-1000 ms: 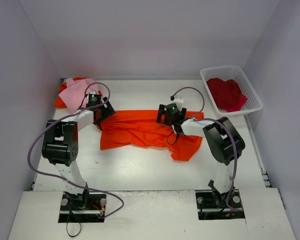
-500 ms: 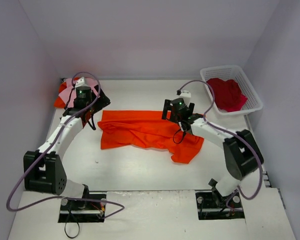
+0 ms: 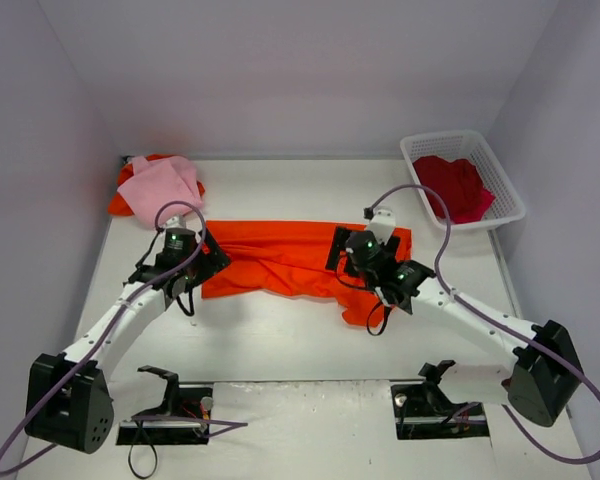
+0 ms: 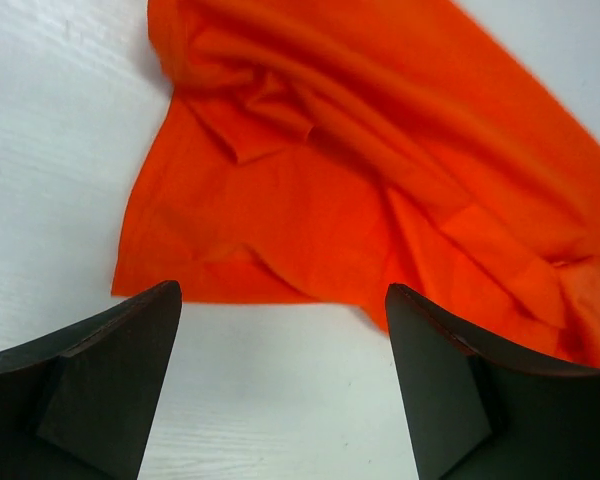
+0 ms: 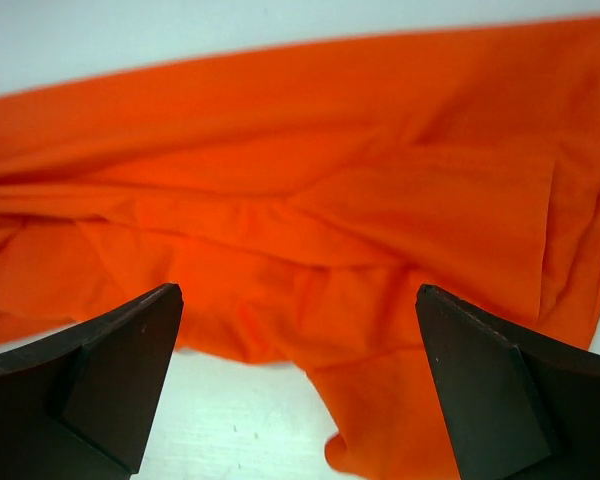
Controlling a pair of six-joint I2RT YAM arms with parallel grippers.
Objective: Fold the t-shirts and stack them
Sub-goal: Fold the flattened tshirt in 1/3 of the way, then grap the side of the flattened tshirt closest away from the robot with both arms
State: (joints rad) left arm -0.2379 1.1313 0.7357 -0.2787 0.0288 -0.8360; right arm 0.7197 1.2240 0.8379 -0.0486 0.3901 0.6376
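Cloth first: the bright orange short-sleeved t-shirt [image 3: 280, 262] lies spread and rumpled across the middle of the white table [image 3: 280, 350], long side running left to right, with folds and creases all over it. From my overhead feed both arms reach out low over it.

My left gripper [image 3: 202, 268] sits at the shirt's left end. On the left wrist feed its two dark fingers [image 4: 110, 385] stand wide apart with nothing between them but bare table [image 4: 280, 400]. The near left corner of the orange shirt [image 4: 360, 170] lies just ahead of the fingertips, not touching them as far as I can see.

My right gripper [image 3: 348, 250] is over the right half of the shirt. The right wrist feed shows its fingers [image 5: 100, 390] spread fully, one at each lower corner of the view, with the orange cloth [image 5: 330, 200] filling most of the frame beyond them and a strip of white table at the near hem. It grips nothing.

The pale pink t-shirt [image 3: 160, 185] lies in a loose heap at the back left corner of the table, resting on another piece of orange cloth [image 3: 120, 205] whose shape I cannot make out. The deep crimson red t-shirt [image 3: 455, 188] is bunched inside the white plastic lattice basket [image 3: 507, 190] at the back right, well apart from both arms.
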